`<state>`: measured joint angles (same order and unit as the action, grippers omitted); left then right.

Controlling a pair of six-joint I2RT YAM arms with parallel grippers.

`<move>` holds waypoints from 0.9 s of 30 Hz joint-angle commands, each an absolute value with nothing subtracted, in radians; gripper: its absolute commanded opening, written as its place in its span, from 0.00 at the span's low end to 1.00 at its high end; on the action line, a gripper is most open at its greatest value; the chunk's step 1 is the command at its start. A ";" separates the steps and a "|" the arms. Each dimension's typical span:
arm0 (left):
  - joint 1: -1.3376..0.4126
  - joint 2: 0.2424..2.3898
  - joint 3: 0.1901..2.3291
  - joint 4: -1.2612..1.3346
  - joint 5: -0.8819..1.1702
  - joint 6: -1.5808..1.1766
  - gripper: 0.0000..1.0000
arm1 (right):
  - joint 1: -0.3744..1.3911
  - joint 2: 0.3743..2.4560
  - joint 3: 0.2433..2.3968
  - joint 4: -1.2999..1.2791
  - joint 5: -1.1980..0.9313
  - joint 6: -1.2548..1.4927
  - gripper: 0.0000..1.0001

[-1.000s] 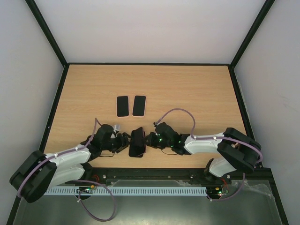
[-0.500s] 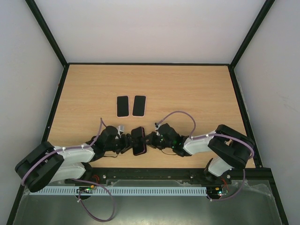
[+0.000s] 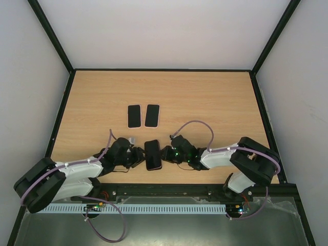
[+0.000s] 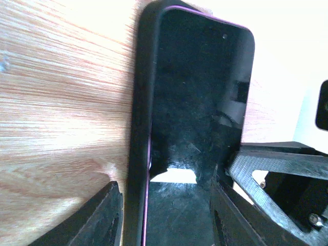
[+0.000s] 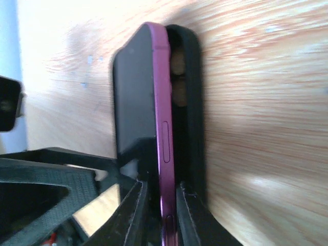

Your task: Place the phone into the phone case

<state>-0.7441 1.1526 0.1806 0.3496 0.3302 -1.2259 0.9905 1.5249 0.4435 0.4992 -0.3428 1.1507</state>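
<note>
The left claw (image 3: 137,157) is open at one black phone case (image 5: 193,102), roughly flat near the front of the surface (image 3: 205,97). One magenta-edged phone (image 5: 136,102), partly seated in it, is pinched by the right claw (image 3: 165,153). Two other phones (image 3: 134,116) (image 3: 152,115) are laid beyond.

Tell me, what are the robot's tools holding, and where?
The right tool pinches the magenta phone at its near end. The left tool is open at the black phone case, by its near end.
</note>
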 commanded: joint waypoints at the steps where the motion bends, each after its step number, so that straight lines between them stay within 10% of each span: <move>1: -0.749 1.116 0.224 0.237 0.273 -1.187 0.46 | 0.997 1.476 0.488 0.316 -0.261 1.063 0.20; 12: -0.667 1.094 0.214 0.215 0.279 -1.162 0.41 | 0.995 1.427 0.500 0.296 -0.235 1.034 0.54; 27: -0.640 1.162 0.149 0.368 0.360 -1.178 0.36 | 0.993 1.601 0.497 0.514 -0.346 1.144 0.71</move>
